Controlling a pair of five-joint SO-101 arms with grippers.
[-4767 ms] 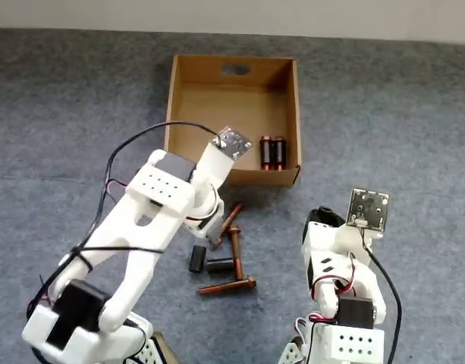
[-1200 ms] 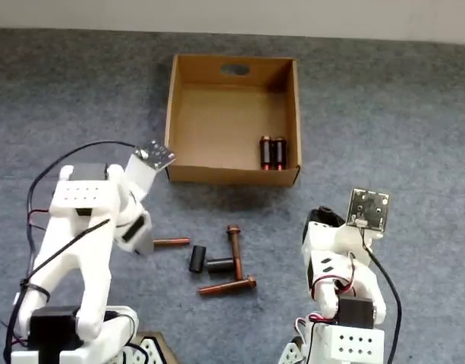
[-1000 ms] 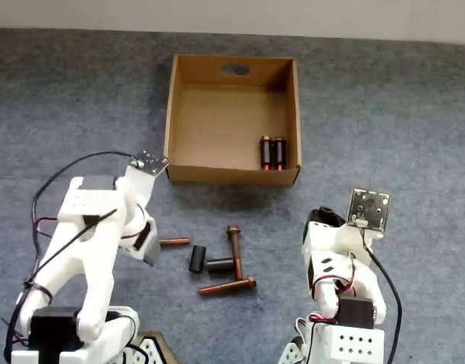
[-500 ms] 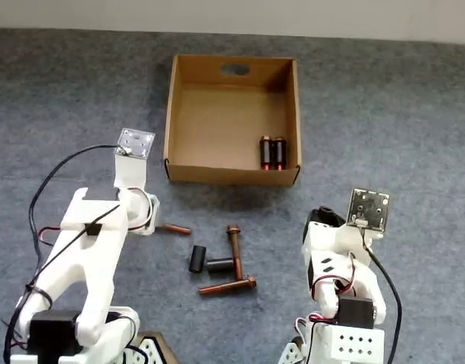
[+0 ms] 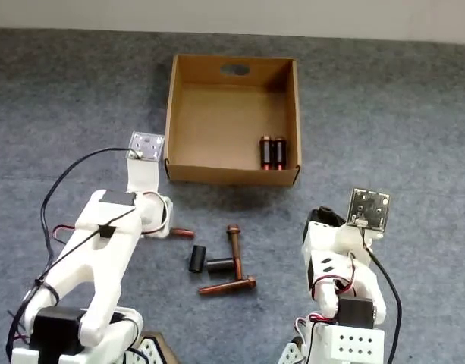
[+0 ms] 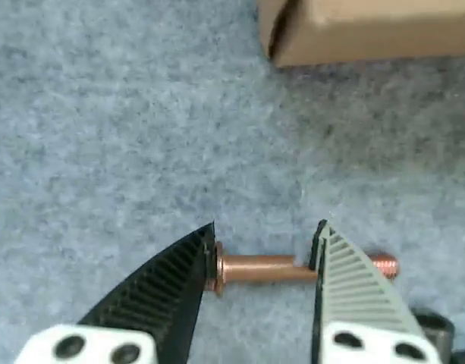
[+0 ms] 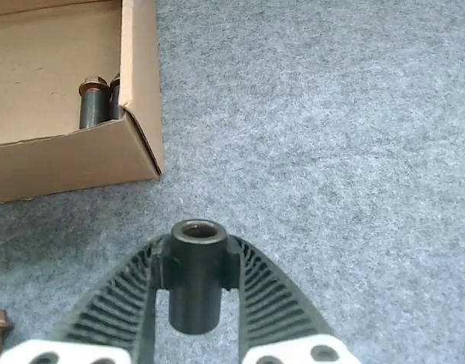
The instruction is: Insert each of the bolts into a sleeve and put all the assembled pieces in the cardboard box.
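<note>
Left claw (image 6: 266, 227): spread, with the pale finger over the shaft of a copper bolt (image 6: 266, 268) that lies flat on the grey carpet (image 6: 126, 129). The bolt's head sits just beside the dark finger, and its threaded end passes behind the pale finger. Whether either finger touches the bolt cannot be told. This bolt lies near the front left corner of the cardboard box (image 5: 232, 174), on the carpet outside it. Right claw (image 7: 196, 250): pinching a dark sleeve (image 7: 196, 296), held upright with its open bore facing up, over the carpet near the box's front right corner. Box contents: two assembled pieces (image 5: 271, 152) lie side by side against the right wall, close to the front wall. Loose parts on the carpet between the two arms, in front of the box: a second bolt (image 5: 234, 244) lies with its head toward the box. A loose sleeve (image 5: 196, 258) lies to its left, and a second loose sleeve (image 5: 219, 265) lies just beside the bolt's shaft. A third bolt (image 5: 226, 286) lies crosswise nearest the arm bases. All four are apart from both claws.
</note>
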